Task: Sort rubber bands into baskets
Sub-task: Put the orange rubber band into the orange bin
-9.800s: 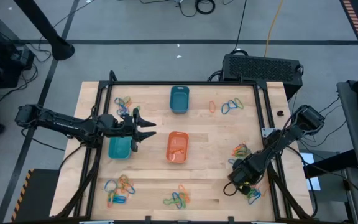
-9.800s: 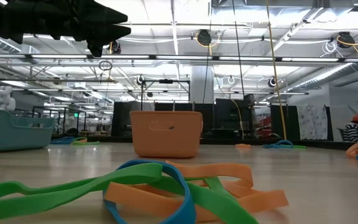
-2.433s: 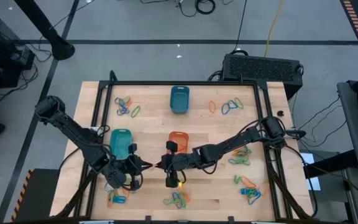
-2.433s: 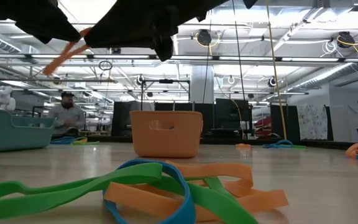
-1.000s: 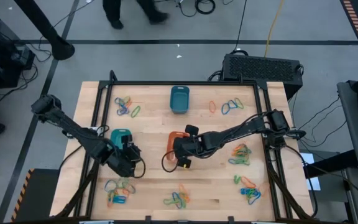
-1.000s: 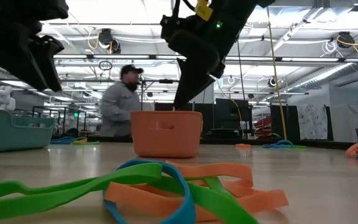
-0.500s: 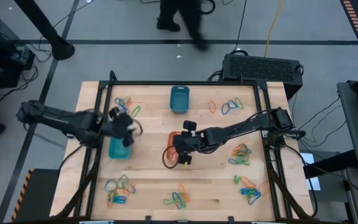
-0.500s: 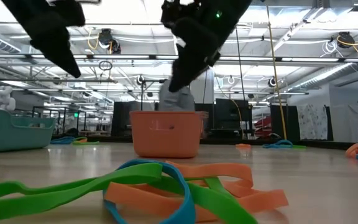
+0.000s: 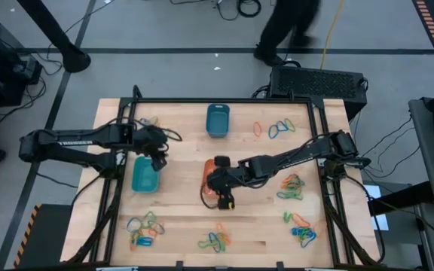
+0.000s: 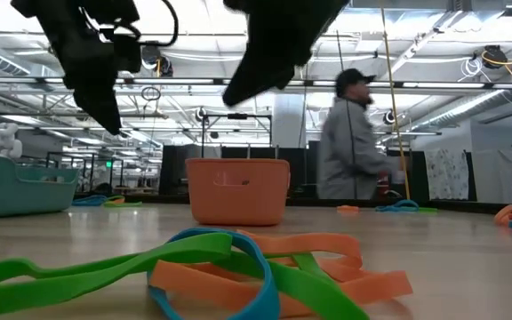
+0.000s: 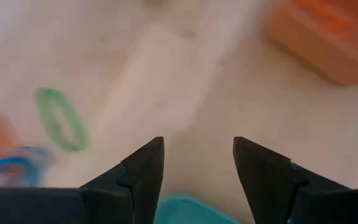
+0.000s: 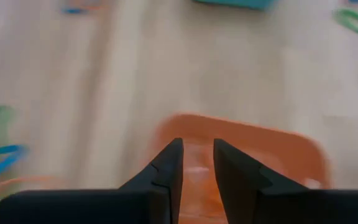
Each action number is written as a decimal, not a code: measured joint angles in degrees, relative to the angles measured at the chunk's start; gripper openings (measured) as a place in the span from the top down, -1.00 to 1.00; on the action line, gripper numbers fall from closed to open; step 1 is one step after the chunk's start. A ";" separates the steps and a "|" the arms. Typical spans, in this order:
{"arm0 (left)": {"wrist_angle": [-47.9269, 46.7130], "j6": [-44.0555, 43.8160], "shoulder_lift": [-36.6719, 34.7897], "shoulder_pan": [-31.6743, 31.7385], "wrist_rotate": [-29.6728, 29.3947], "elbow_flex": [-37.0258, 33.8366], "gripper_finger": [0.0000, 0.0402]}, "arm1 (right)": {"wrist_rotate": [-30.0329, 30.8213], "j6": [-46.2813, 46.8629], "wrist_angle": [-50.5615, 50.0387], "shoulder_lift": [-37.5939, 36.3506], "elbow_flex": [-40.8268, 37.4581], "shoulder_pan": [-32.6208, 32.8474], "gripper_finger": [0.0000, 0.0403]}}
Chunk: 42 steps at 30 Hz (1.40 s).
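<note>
1. Wooden table [image 9: 266,146] carries scattered rubber bands [image 9: 291,186]; the orange basket [image 9: 215,188] sits mid-table.
2. Right gripper [image 12: 194,163], narrow and seemingly empty, hovers over it: confirm release before lifting.
3. Left gripper [image 11: 196,162], wide, is beside the turquoise basket [image 9: 144,179].

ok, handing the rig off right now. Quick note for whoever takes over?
Left pincer: open, empty, above the turquoise basket.
Right pincer: over the orange basket, fingers a narrow gap apart, nothing visibly held.
Teal basket sits at the table's far edge, centre.
Done: can't tell how many bands are already in the baskets.
Left: loose rubber bands in clusters at far left, far right, near left, near centre and right side.
A person is walking behind the table.
</note>
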 joint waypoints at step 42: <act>54.49 22.07 11.81 -31.89 -2.60 -8.26 0.02 | -1.20 1.39 8.83 12.23 -0.02 13.98 0.61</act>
